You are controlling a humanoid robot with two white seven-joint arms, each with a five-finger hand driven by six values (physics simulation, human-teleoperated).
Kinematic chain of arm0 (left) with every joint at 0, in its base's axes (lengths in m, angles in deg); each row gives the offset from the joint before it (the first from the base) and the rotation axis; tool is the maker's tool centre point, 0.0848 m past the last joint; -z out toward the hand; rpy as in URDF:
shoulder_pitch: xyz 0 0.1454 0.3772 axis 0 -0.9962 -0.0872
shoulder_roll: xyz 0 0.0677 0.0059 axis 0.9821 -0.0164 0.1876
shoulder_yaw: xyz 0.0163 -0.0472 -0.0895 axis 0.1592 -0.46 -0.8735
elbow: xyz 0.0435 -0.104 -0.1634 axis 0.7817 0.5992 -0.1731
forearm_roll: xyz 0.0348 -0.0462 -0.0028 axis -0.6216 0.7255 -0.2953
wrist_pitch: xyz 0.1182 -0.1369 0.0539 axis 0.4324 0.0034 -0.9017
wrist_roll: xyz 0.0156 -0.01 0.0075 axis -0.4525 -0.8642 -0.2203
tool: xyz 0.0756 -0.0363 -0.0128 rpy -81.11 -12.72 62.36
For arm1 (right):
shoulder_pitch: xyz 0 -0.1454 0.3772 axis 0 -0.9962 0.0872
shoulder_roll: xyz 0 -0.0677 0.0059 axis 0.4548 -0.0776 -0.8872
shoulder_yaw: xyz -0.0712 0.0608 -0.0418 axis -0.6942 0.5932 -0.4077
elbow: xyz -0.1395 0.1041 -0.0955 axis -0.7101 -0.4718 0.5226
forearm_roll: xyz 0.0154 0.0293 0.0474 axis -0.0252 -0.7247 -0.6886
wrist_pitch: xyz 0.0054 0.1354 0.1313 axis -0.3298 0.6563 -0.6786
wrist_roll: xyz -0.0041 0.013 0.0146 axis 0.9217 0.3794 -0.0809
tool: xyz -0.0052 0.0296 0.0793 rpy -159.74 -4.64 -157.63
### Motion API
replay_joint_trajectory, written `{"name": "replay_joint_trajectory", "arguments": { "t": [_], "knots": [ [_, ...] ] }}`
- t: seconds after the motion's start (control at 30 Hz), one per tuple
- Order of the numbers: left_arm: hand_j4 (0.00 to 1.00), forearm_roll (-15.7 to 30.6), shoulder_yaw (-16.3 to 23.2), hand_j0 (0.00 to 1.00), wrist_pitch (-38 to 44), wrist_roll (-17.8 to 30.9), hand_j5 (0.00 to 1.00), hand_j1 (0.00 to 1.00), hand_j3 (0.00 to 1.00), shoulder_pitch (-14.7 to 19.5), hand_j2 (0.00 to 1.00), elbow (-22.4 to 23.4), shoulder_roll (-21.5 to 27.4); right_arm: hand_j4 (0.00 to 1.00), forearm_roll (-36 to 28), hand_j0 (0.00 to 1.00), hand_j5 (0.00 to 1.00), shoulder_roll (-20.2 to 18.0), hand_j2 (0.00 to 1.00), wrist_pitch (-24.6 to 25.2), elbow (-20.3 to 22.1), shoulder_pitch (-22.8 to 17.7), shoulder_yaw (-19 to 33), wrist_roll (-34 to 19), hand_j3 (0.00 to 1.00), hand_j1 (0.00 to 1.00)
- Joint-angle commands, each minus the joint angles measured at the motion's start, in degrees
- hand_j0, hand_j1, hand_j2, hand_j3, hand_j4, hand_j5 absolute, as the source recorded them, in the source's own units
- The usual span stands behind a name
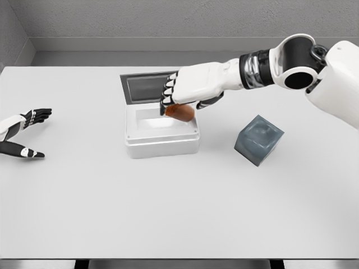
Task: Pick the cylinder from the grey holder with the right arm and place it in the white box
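At the far left edge of the pale grey tabletop (168, 213), the left hand (25, 131) is seen lying low over the surface, its black-tipped fingers spread apart and relaxed, with nothing held in it. It is kept well apart from everything else on the table.

Near the middle of the view, a white square box with thick walls and an open top (161, 143) is found resting on the table. Its flat lid with a dark grey inner panel (147, 88) is seen standing open at the far side of the box, tilted back.

Above the far right corner of the box's opening, the right hand (182, 92) is positioned, its white forearm (263, 67) being extended in from the upper right. The fingers are curled downward and closed around a short brown-orange cylinder (180, 112), which is gripped from above. The cylinder is held tilted, just over the box's inner cavity near the right rim; whether it touches the rim cannot be told.

To the right of the box, and apart from it, a dark grey translucent cube-shaped holder (258, 139) is seen on the table, tipped at an angle rather than sitting squarely. No cylinder is carried in it.
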Motion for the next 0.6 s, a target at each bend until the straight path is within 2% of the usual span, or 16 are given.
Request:
{"name": "replay_joint_trajectory", "arguments": {
  "t": [0.0,0.1,0.17,0.23,0.27,0.33,0.37,0.4,0.47,0.5,0.57],
  "knots": [
    [1.00,0.4,-0.1,1.00,0.1,0.0,1.00,1.00,1.00,0.0,1.00,0.0,0.1,0.91,-0.2,0.91,0.91,-0.2,0.91,0.2,2.4,0.0,1.9,0.0,0.91,0.91],
    [1.00,0.4,-0.1,1.00,0.1,0.0,1.00,1.00,1.00,0.0,1.00,0.1,0.1,0.96,-0.1,0.96,0.96,0.2,0.96,0.2,3.7,0.2,6.2,0.0,0.96,0.96],
    [1.00,0.4,-0.1,1.00,0.1,0.0,1.00,1.00,1.00,-0.1,1.00,0.1,0.1,1.00,-0.3,1.00,1.00,-0.1,1.00,0.2,6.6,0.3,10.0,0.0,1.00,1.00],
    [1.00,0.4,-0.1,1.00,0.1,0.0,1.00,1.00,1.00,-0.1,1.00,0.1,0.1,1.00,-0.4,1.00,1.00,-2.4,1.00,0.2,10.4,-0.9,10.2,0.0,1.00,1.00],
    [1.00,0.4,-0.1,1.00,0.1,0.0,1.00,1.00,1.00,-0.1,1.00,0.1,0.1,1.00,-0.3,1.00,1.00,-5.7,1.00,0.2,13.8,-3.5,10.3,0.0,1.00,1.00],
    [1.00,0.4,-0.1,1.00,0.1,0.0,1.00,1.00,1.00,0.2,1.00,-0.1,0.2,1.00,-0.3,1.00,1.00,-15.5,1.00,0.2,16.5,-9.2,11.6,0.0,1.00,1.00],
    [1.00,0.5,-0.1,1.00,0.1,0.0,1.00,1.00,1.00,0.8,1.00,-1.1,-0.2,1.00,-0.3,1.00,1.00,-19.8,1.00,0.2,17.3,-14.0,15.5,0.0,1.00,1.00],
    [1.00,0.5,-0.2,1.00,0.1,0.0,1.00,1.00,1.00,3.2,1.00,-1.3,-2.7,1.00,-0.4,1.00,1.00,-23.5,1.00,0.2,17.3,-17.9,21.7,0.0,1.00,1.00],
    [1.00,0.6,-0.2,1.00,0.1,0.0,1.00,1.00,1.00,8.3,1.00,-1.4,-5.7,1.00,-0.6,1.00,1.00,-26.4,1.00,0.2,17.4,-27.8,38.4,0.0,1.00,1.00],
    [1.00,0.9,-0.2,1.00,0.1,0.0,1.00,1.00,1.00,10.3,1.00,-1.6,-6.2,1.00,-1.0,1.00,1.00,-28.4,1.00,0.2,17.4,-29.7,41.9,0.0,1.00,1.00],
    [1.00,0.9,-0.3,1.00,0.1,0.0,1.00,1.00,1.00,11.4,1.00,-5.0,-7.1,0.96,-3.7,0.96,0.96,-30.4,0.96,0.2,17.4,-30.0,42.3,0.0,0.96,0.96]
  ]
}}
